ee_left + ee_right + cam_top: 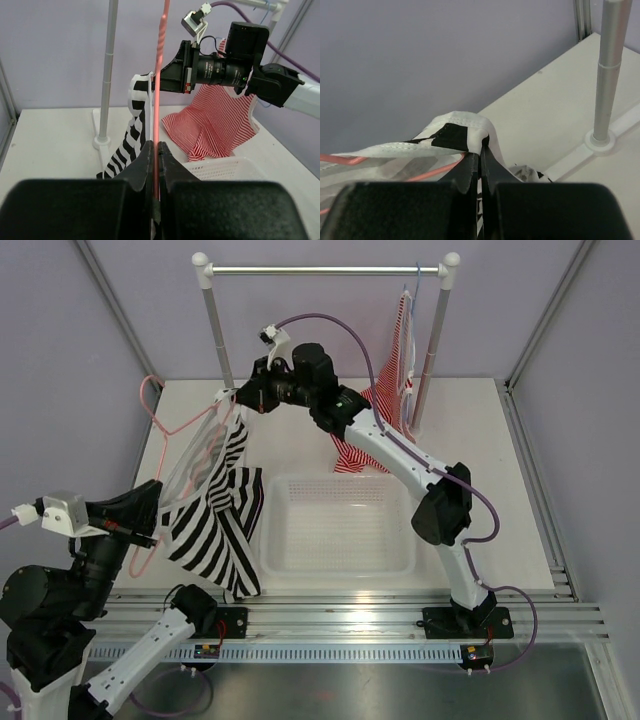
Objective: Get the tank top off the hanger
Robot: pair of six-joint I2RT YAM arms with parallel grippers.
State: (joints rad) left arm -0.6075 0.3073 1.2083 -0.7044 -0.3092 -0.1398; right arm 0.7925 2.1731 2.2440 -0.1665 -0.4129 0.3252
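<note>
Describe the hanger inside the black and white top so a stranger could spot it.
From the white basket in the middle, look left to the black-and-white striped top. The hanger is the thin wire running through it, pinched by the left gripper. It is pink, unlike the pale blue hanger on the rail.

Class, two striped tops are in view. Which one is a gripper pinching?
The black-and-white striped tank top: the right gripper is shut on its white edge. The red-and-white top hangs by the rail, in no gripper.
</note>
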